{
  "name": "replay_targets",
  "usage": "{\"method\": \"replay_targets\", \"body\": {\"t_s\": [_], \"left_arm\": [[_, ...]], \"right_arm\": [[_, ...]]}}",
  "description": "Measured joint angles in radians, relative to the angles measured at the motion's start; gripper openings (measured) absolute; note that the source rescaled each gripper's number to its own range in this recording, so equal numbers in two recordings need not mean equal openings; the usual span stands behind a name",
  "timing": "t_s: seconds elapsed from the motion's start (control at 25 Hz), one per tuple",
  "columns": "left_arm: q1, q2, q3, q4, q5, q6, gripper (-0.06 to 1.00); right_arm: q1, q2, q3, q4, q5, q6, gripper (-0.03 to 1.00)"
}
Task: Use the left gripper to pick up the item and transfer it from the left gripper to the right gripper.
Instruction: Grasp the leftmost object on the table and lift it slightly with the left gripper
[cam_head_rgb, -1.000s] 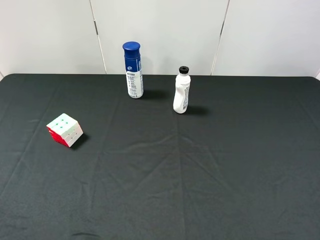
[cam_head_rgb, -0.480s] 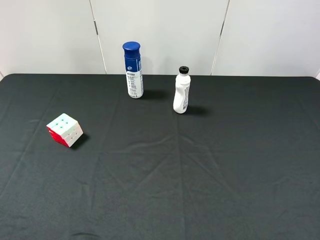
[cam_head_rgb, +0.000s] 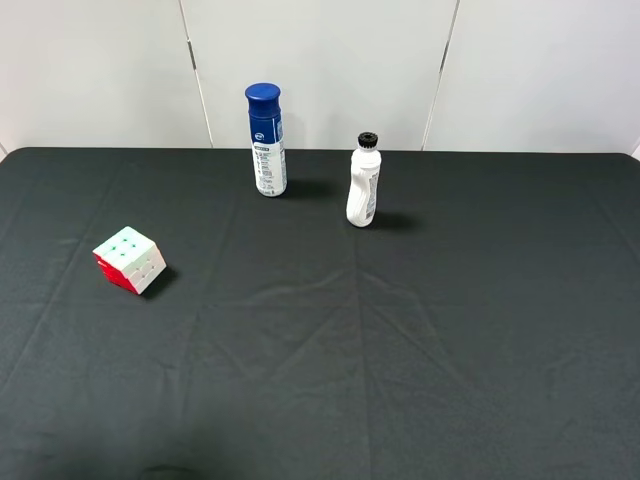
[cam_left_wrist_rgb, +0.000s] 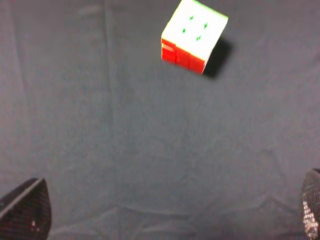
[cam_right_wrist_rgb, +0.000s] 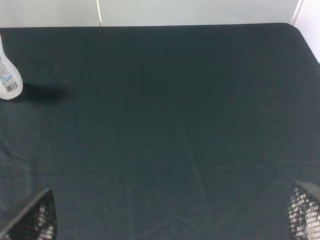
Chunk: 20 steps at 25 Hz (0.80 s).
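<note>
If the left gripper (cam_left_wrist_rgb: 167, 220) drops as it is squared now, I'd worry that its jaws would meet the cube (cam_left_wrist_rgb: 194, 35) on its corners, since it lies askew to them. It could spin or skid on the black cloth (cam_head_rgb: 420, 340). Those jaws are spread wide, empty, touching nothing, and the right gripper (cam_right_wrist_rgb: 167, 220) is the same. The cube sits on the left of the table, well apart from the spray can (cam_head_rgb: 266, 140) and white bottle (cam_head_rgb: 364, 182) on the far side.

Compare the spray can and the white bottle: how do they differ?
The spray can has a blue cap; the white bottle has a black one. The can is taller than the bottle. The can is straight-sided, the bottle curved. Both stand upright on the black cloth, at the back.
</note>
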Motion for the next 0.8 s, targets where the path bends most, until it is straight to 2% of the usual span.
{"method": "replay_targets", "body": {"t_s": [0.28, 0.44, 0.8], "left_arm": [[0.0, 0.324, 0.0, -0.001, -0.11, 0.089, 1.0], [-0.006, 0.493, -0.005, -0.028, -0.17, 0.143, 1.0], [-0.131, 0.784, -0.115, 0.015, -0.29, 0.156, 1.0]], "right_arm": [[0.0, 0.0, 0.0, 0.0, 0.0, 0.0, 1.0], [0.0, 0.0, 0.0, 0.0, 0.0, 0.0, 1.0], [0.0, 0.0, 0.0, 0.0, -0.001, 0.0, 1.0]]}}
